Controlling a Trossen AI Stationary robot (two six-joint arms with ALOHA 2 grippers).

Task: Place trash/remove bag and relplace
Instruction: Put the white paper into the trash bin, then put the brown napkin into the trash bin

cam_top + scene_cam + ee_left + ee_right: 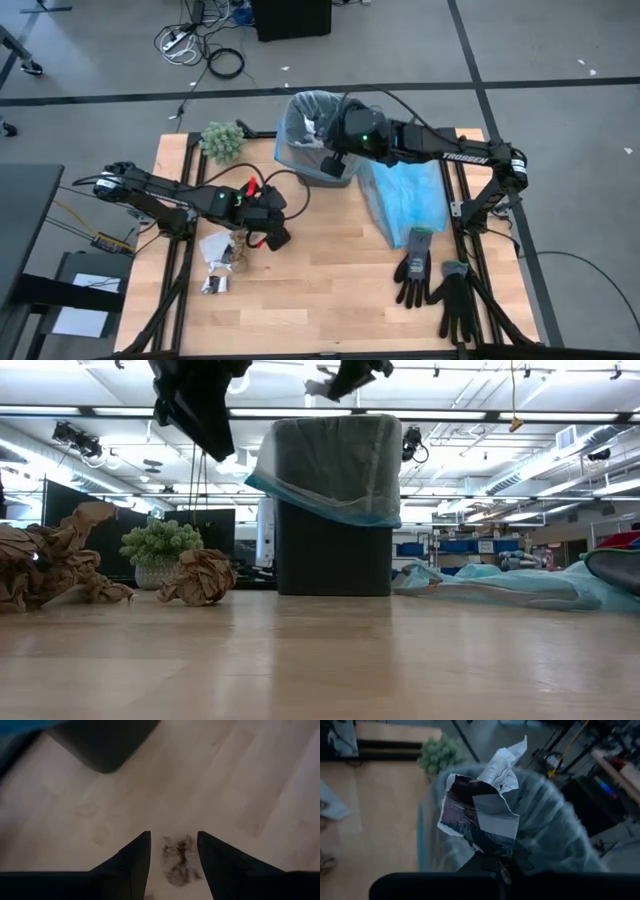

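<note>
The right gripper has its fingers clamped on a crumpled printed wrapper, held over the mouth of the black bin lined with the bag. The left gripper hovers with fingers apart above a brown scrap on the bench, near more trash
</note>
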